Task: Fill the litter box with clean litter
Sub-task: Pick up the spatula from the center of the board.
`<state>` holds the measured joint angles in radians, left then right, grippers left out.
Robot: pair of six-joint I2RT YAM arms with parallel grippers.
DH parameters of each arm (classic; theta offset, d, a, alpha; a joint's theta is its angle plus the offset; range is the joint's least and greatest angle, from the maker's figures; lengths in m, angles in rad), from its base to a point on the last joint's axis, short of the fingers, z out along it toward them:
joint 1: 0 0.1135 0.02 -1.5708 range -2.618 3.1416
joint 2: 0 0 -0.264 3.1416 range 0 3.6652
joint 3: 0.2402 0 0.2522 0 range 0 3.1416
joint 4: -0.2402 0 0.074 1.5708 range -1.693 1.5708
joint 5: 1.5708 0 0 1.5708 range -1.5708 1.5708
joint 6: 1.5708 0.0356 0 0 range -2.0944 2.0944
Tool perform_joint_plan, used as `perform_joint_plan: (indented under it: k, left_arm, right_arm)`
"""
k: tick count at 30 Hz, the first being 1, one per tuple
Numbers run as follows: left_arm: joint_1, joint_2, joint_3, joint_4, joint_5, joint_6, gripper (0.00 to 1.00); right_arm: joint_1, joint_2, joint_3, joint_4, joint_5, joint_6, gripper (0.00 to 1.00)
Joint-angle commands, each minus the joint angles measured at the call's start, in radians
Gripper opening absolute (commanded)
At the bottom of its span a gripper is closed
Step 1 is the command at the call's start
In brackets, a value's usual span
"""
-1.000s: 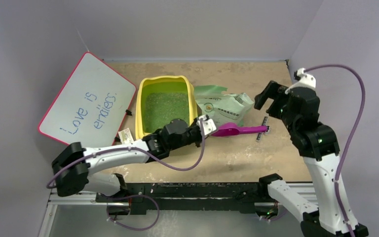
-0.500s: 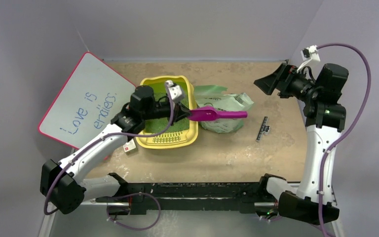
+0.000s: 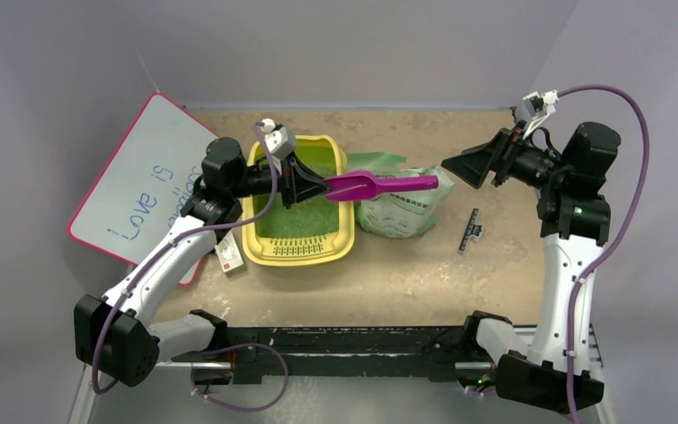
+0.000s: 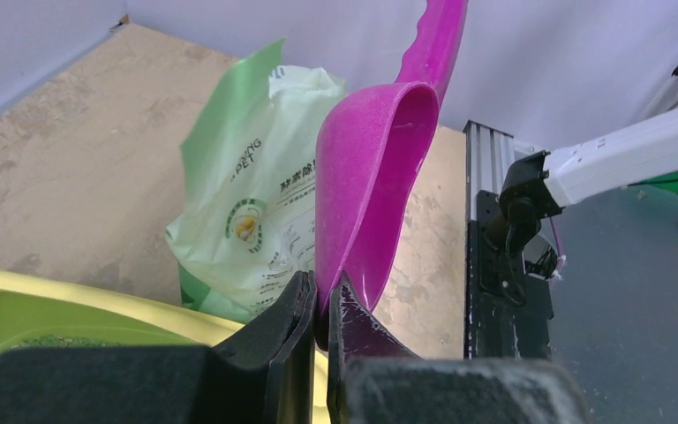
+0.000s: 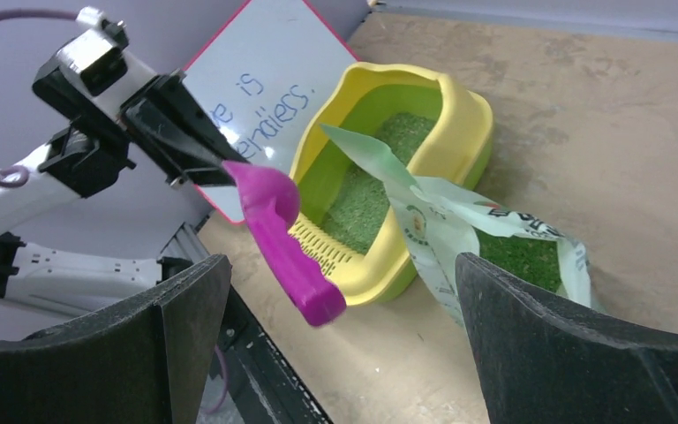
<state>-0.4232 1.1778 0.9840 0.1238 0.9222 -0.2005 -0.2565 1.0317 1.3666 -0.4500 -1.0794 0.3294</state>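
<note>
whiteboard (image 3: 137,172) text: part behind left arm (image 3: 177,252) | scoop (image 4: 371,181) handle: cropped

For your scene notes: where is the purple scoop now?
Top view, centre: purple scoop pinched by the left gripper, above the right rim of the litter box and the bag.

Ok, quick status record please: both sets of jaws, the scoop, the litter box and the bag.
left jaws: shut on the purple scoop, at its bowl end
right jaws: open, empty, facing the scoop's handle
scoop: held in the air over the box's right rim, bowl looks empty
litter box: green litter covers its floor
bag: lying right of the box, open, litter inside
</note>
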Motion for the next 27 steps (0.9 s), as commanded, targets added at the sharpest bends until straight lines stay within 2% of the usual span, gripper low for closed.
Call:
perform_joint_plan:
  k: [1,5,10,12,16,23,27]
  left_arm:
    - [0.056,-0.018,0.034,0.157,0.110,-0.107,0.00]
    - [0.082,0.022,0.051,0.181,0.127,-0.144,0.00]
    - [0.084,0.042,0.054,0.317,0.189,-0.254,0.00]
    - [0.083,0.050,0.065,0.321,0.214,-0.270,0.00]
    - [0.081,0.057,0.080,0.320,0.219,-0.291,0.00]
    - [0.039,0.074,0.096,0.312,0.191,-0.296,0.00]
    - [0.035,0.070,0.091,0.279,0.172,-0.274,0.00]
  right_arm:
    - [-0.003,-0.061,-0.010,0.101,-0.111,0.024,0.99]
    - [-0.004,-0.093,-0.054,0.162,-0.182,0.048,0.99]
    - [-0.004,-0.074,-0.083,0.217,-0.238,0.047,0.99]
    - [-0.003,-0.062,-0.088,0.267,-0.321,0.068,0.99]
    - [0.026,-0.041,-0.090,0.317,-0.347,0.074,0.97]
    - [0.213,0.045,-0.047,0.277,-0.247,0.039,0.89]
    - [0.248,0.050,-0.053,0.340,-0.218,0.090,0.86]
